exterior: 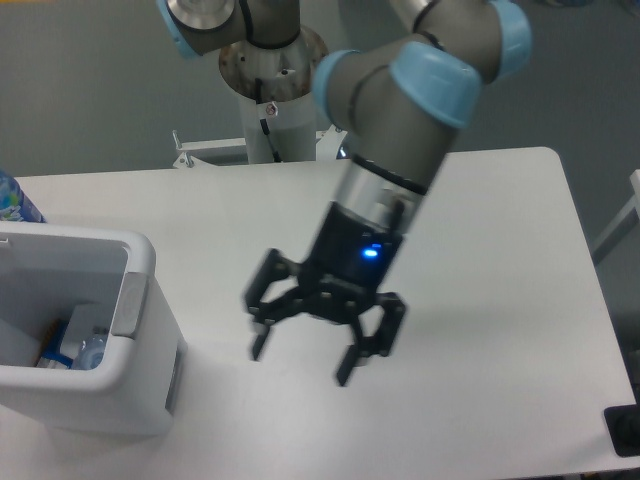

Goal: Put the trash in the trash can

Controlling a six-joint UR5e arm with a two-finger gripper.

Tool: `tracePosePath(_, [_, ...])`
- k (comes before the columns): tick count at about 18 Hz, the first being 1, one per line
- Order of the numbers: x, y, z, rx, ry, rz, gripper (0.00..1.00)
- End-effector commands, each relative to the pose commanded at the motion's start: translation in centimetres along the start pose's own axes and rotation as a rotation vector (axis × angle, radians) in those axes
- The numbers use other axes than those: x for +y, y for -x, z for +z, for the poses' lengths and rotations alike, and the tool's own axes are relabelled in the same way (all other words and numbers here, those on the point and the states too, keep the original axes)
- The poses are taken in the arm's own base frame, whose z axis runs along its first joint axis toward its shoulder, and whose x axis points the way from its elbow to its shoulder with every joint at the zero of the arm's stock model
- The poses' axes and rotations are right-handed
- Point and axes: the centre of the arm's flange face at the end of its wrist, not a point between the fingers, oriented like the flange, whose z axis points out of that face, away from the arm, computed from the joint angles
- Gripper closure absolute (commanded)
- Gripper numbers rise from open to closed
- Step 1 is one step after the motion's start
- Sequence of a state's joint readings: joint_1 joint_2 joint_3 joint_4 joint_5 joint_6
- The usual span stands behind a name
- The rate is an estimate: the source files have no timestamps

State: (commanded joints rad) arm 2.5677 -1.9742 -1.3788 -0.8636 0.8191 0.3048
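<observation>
White-walled and boxy, the trash can [140, 300] at the table's [480, 230] left edge already holds the clear bottle [92, 351] we can glimpse inside, and our tool [305, 358] hangs spread and empty over mid-table, so we judge little remains.

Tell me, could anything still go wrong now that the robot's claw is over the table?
Maybe two small things. The gripper hangs open and empty above the table, so a low swing could scrape it. The trash can sits at the table's near left corner, and a nudge from the arm might tip it and spill the bottle inside.
</observation>
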Motion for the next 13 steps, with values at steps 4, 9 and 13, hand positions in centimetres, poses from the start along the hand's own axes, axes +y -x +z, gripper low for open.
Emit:
tracePosePath(4, [2.5, 5.2, 0.4, -0.017, 0.029, 0.020, 0.00])
tracePosePath(9, [4.3, 6.9, 0.3, -0.114, 0.103, 0.156, 0.00])
tracePosePath(13, [5.6, 8.5, 1.7, -0.200, 0.186, 0.183, 0.00])
